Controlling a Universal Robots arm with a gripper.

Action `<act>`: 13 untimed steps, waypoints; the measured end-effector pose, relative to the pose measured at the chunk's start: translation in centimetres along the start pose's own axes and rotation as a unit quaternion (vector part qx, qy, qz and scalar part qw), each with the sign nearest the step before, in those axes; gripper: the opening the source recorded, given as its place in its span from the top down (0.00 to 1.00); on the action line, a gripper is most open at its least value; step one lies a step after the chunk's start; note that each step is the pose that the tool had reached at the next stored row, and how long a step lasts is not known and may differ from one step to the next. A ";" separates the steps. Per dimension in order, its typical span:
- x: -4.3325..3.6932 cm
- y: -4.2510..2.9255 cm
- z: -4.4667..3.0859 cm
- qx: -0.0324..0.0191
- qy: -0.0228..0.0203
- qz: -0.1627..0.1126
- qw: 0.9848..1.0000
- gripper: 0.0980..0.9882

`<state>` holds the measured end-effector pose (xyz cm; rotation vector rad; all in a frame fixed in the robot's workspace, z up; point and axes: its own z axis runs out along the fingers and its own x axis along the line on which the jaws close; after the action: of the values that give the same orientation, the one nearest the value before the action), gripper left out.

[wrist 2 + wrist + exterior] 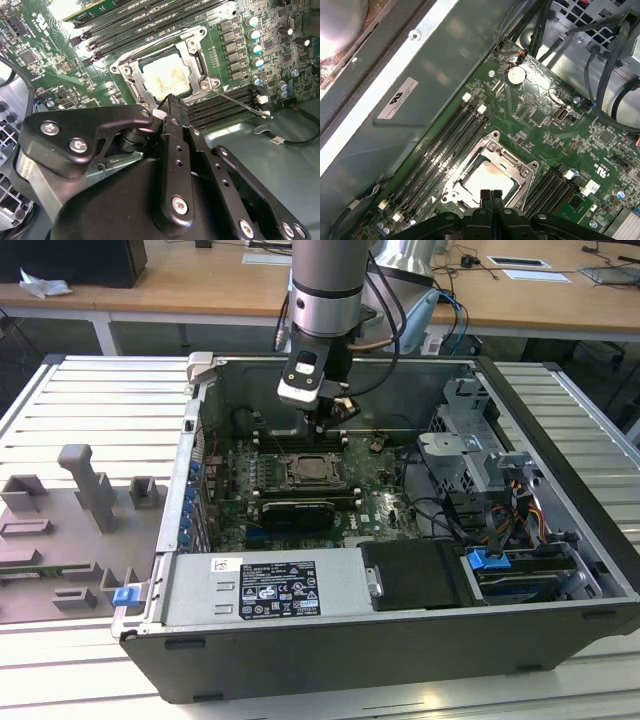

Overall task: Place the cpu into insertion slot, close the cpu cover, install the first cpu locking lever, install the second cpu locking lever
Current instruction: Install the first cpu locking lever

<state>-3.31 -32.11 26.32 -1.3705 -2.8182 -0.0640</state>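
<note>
On the exterior view's left, grey moulded fixtures [90, 490] and a small blue clip [125, 595] lie on the slatted metal table [60, 390]. Just beside them stands an open computer case [400, 660], with a labelled power supply [270, 590] along its near side.

The arm comes down into the middle of the case, and the tool [322, 425] hangs close over the green motherboard [375, 485], near the far edge of the insertion slot [294, 483]. In both wrist views the tool [490, 192] has its two fingers [172, 107] pressed together with nothing visible between them, the tips right at the edge of the socket.

The cpu [167, 75] lies flat in the insertion slot, its pale metal top catching the light. The cpu cover [200, 62] is folded down over it, the silvery frame ringing the chip so that the top shows through the square opening; the first wrist view shows the same cpu [487, 177] under its cover [506, 155].

Long black memory slots [445, 145] run along both sides of the socket. A thin metal lever [235, 100] slants out from one corner of the cover across the memory slots. Whether it is latched I cannot tell.

On the exterior view's right, a grey drive cage [470, 450] and a tangle of cables [450, 510] sit inside the case.
</note>
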 end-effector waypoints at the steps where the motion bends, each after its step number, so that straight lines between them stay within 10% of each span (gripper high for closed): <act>1: 0.00 0.00 0.00 0.000 0.000 -0.002 1.000 0.99; 13: 0.00 0.00 0.00 0.001 0.001 -0.024 1.000 0.99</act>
<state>-3.31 -32.11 26.32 -1.3007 -2.8500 -0.0636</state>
